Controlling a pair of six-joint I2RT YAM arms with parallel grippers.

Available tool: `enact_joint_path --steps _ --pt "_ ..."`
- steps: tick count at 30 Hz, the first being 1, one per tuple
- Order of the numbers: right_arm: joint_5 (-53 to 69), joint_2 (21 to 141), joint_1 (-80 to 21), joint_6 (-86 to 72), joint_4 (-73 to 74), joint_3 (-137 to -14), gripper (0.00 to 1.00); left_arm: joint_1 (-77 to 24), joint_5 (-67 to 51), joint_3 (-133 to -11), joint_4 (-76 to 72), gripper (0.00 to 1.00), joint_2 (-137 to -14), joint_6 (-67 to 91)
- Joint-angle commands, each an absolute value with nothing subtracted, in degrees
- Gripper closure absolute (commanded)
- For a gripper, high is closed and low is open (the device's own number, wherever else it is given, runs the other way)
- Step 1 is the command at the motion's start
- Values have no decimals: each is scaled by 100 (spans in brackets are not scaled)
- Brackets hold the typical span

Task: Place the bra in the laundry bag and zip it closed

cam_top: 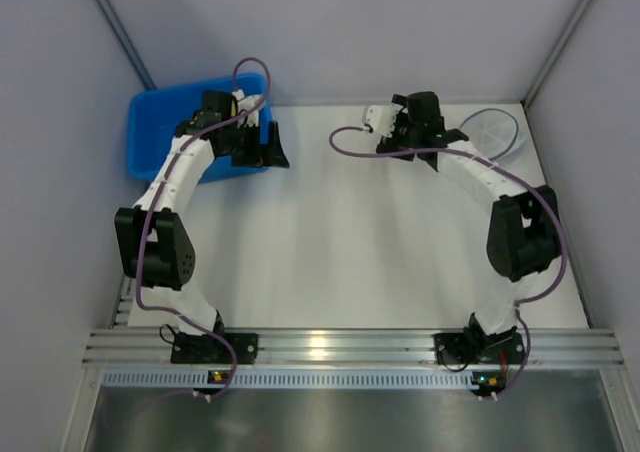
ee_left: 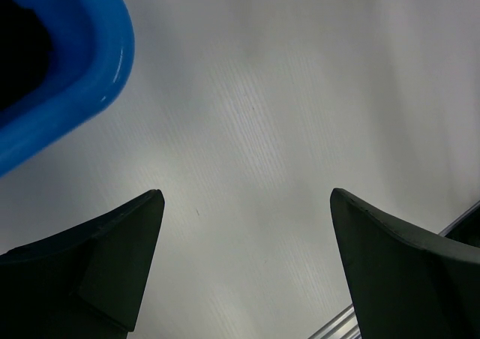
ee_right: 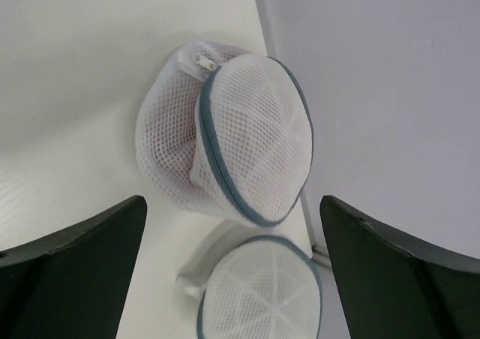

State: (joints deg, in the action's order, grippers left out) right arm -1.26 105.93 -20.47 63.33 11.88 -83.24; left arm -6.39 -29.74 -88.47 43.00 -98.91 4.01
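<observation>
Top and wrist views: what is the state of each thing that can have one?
Left pincer: open, empty.
Right pincer: open, empty.
Round white mesh clamshell laundry bag, grey-blue zipper rim: halves together, faint red inside.
Round white mesh bag with spoke pattern: lying flat.
Blue plastic bin: upright, something dark inside.

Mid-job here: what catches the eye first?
The bright blue bin at far left, beside the open left end effector. At far right, the open right end effector faces the white mesh laundry bag, with a spoke-patterned mesh bag beside it.
</observation>
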Motion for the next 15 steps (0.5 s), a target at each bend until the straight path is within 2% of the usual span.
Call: enact_joint_path --steps 1,7,15 --pt "-44 9730 -2206 5198 1905 -8595 1 -606 -2804 -9360 4263 2 -9984 124" --pt "736 9115 -2215 3353 3004 -8868 1 -606 -2698 -9922 4271 2 -10266 53" --pt "1766 8114 -2215 2057 3463 -7753 1 -922 -2260 -9423 4263 2 -9976 -272"
